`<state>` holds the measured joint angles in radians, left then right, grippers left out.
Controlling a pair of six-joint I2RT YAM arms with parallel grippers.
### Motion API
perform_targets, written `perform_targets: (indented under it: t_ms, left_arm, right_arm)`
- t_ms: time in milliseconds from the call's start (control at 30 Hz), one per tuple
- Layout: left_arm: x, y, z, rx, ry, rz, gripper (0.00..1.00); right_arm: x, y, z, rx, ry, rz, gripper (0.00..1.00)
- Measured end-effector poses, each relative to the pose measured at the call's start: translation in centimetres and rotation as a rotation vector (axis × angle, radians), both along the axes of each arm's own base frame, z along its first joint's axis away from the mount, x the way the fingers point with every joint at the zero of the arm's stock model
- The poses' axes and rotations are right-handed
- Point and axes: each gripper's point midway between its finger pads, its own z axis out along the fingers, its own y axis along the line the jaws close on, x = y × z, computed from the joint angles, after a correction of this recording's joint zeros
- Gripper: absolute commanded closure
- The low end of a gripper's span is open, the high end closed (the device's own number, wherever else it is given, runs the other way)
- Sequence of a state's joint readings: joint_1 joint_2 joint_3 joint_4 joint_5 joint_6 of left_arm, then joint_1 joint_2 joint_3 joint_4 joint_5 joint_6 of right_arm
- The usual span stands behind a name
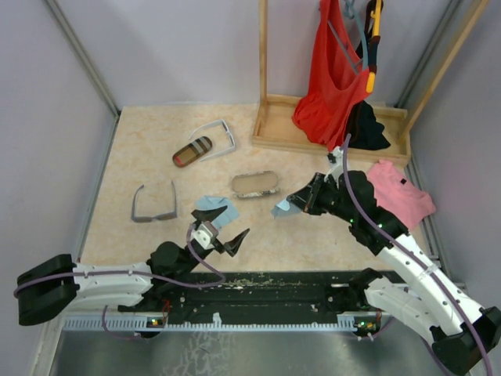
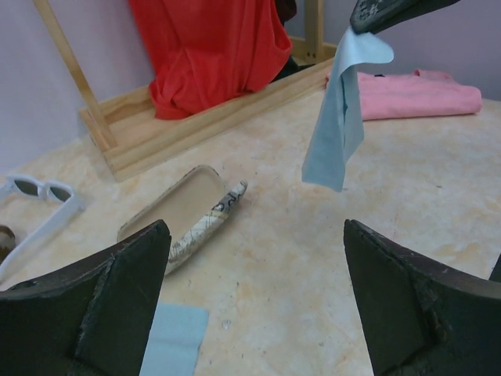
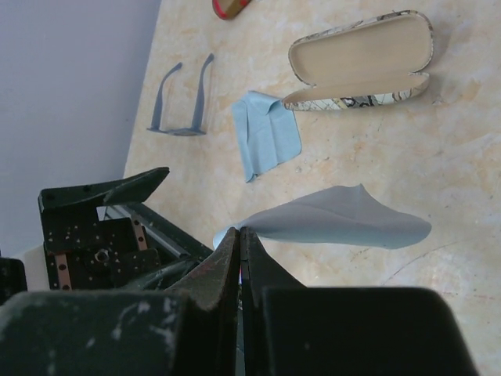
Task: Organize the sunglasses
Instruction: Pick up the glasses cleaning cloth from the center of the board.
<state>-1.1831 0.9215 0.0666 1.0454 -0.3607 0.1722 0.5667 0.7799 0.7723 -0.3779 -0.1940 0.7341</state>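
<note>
Your right gripper is clenched on a corner of a light blue cleaning cloth, lifted just right of the open, grey-patterned oblong glasses case. Your left gripper is released, jaws wide, over a second blue cloth nearer you than that case. The grey-framed sunglasses lie well left of the case, the white-framed pair beyond it, beside a brown-striped case. You seem to be handling the cloth; next it likely needs setting down.
</note>
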Motion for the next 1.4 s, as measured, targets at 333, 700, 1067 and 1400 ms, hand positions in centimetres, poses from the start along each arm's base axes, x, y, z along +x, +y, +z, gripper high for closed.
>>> perform_targets:
  t_ms: [333, 700, 1067, 1400]
  left_arm:
    - [-0.3, -2.1, 2.0, 0.019, -0.160, -0.060, 0.13]
    - [-0.3, -4.6, 3.2, 0.036, -0.231, -0.092, 0.22]
    - [-0.2, -7.1, 2.8, 0.050, -0.238, -0.115, 0.28]
    - [0.3, -8.0, 2.3, 0.051, -0.235, -0.097, 0.41]
  right_arm:
    - [0.0, 0.6, 1.2, 0.079, 0.020, -0.011, 1.00]
    - [0.2, 1.0, 3.2, 0.169, 0.005, -0.030, 1.00]
    - [-0.2, 1.0, 4.0, 0.204, 0.003, -0.031, 1.00]
    - [-0.6, 1.2, 4.7, 0.235, -0.001, -0.015, 1.00]
